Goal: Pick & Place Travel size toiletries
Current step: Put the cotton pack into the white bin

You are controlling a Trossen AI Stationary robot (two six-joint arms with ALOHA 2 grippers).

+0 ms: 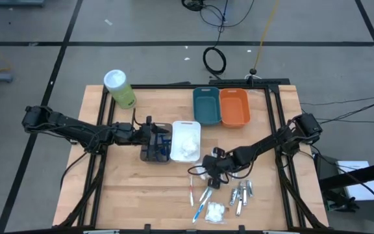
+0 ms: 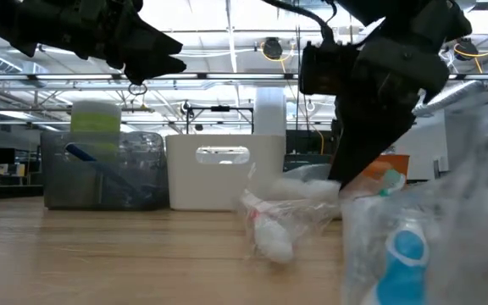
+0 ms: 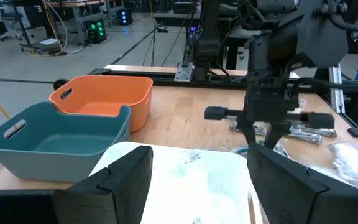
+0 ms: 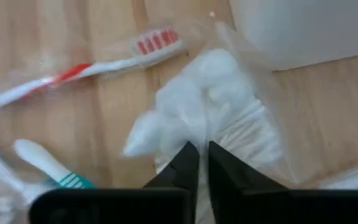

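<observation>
My right gripper (image 1: 211, 170) (image 4: 197, 158) is down near the table's middle, just off the near right corner of the white bin (image 1: 186, 140), and shut on a clear packet of white pads (image 4: 197, 106) (image 2: 269, 224). A red toothbrush (image 4: 86, 62) and a teal one (image 4: 48, 168) lie flat in wrappers beside it. More toothbrushes (image 1: 199, 195), another white packet (image 1: 215, 211) and silvery nail clippers (image 1: 242, 195) lie toward the near edge. My left gripper (image 1: 158, 140) (image 3: 197, 186) hovers open, over the dark bin (image 1: 153, 151) in the high view and above the white bin (image 3: 166, 168) in its wrist view. My right gripper pinches the packet's clear wrap (image 4: 199, 138) between its two fingers, next to the bunched white pads. It comes from above, slanting down from the table's right. The packet spreads out below the fingertips; whether it is clear of the table I cannot tell.
A green canister with a white lid (image 1: 119, 88) stands at the far left. The teal bin (image 1: 206, 105) and the orange bin (image 1: 234, 107) sit side by side at the far edge. Bare wood shows on the near left.
</observation>
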